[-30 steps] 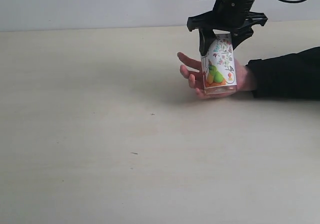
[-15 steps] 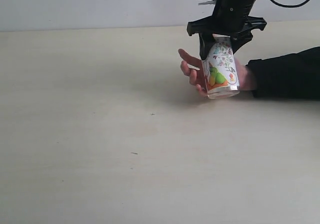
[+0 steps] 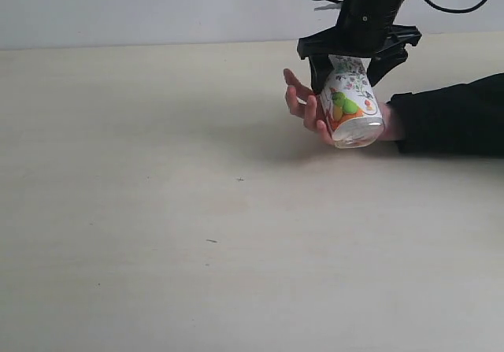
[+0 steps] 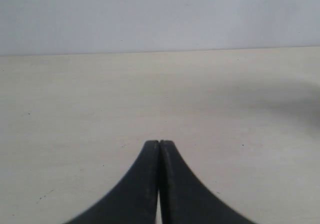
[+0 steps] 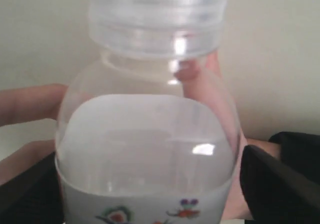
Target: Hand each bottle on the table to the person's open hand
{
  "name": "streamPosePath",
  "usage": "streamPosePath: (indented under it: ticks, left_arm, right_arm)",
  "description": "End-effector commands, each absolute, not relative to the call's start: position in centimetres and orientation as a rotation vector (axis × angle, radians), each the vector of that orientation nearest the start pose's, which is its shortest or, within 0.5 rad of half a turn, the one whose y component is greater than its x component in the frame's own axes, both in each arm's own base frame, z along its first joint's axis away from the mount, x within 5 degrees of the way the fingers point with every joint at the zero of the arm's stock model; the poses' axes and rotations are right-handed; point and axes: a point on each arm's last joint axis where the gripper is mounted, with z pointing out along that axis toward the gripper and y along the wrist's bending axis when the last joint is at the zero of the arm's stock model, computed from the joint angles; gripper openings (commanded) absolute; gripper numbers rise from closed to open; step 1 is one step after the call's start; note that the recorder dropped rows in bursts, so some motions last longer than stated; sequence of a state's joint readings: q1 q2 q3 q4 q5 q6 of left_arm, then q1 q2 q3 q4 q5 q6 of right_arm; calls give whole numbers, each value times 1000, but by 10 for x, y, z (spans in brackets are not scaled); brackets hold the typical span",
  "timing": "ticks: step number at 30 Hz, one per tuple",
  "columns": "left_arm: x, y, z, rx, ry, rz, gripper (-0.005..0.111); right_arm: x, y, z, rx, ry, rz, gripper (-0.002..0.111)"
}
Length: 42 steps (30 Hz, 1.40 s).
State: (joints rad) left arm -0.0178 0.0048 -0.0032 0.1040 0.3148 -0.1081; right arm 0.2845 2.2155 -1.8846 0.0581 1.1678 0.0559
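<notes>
Leaning off upright, the fruit-label bottle [image 3: 352, 109] rests against the palm of the person's open hand [image 3: 305, 109], low over the table [image 3: 157, 210] at its far right side. We judge that the tilt comes from the hand taking the weight: the right claw [image 3: 348, 72] straddles the bottle's shoulders with its jaws apart, not pinching it as far as we can see. The hand is cupped toward the bottle to catch it. The left claw [image 4: 159, 156] hangs pressed together over the table, well apart from the handover.
</notes>
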Motion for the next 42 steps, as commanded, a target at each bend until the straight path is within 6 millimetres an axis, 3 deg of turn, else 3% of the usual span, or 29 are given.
streamPosePath:
  ticks: [1, 12, 24, 27, 30, 32, 33, 38, 42]
  left_arm:
    - [54, 2, 185, -16, 1793, 1, 3]
    - [54, 2, 185, -16, 1793, 1, 3]
    - [54, 2, 185, -16, 1793, 1, 3]
    - [54, 2, 185, -16, 1793, 1, 3]
    - [54, 2, 185, -16, 1793, 1, 3]
    - [54, 2, 185, -16, 1793, 1, 3]
    - [54, 2, 185, -16, 1793, 1, 3]
    - [54, 2, 185, -16, 1793, 1, 3]
    - [54, 1, 185, -1, 1793, -11, 3]
  right_arm:
    - [446, 132, 198, -314, 2949, 113, 87]
    - [447, 133, 208, -313, 2908, 127, 88]
    - [425, 136, 264, -426, 2830, 278, 86]
    - [417, 133, 280, -449, 2823, 256, 73]
    - [408, 132, 300, -498, 2767, 281, 38]
    - [398, 131, 311, -506, 2746, 307, 11]
    - [384, 128, 321, -536, 2730, 322, 1]
    - [333, 114, 332, -538, 2610, 329, 1]
    - [272, 98, 342, -490, 2431, 369, 1]
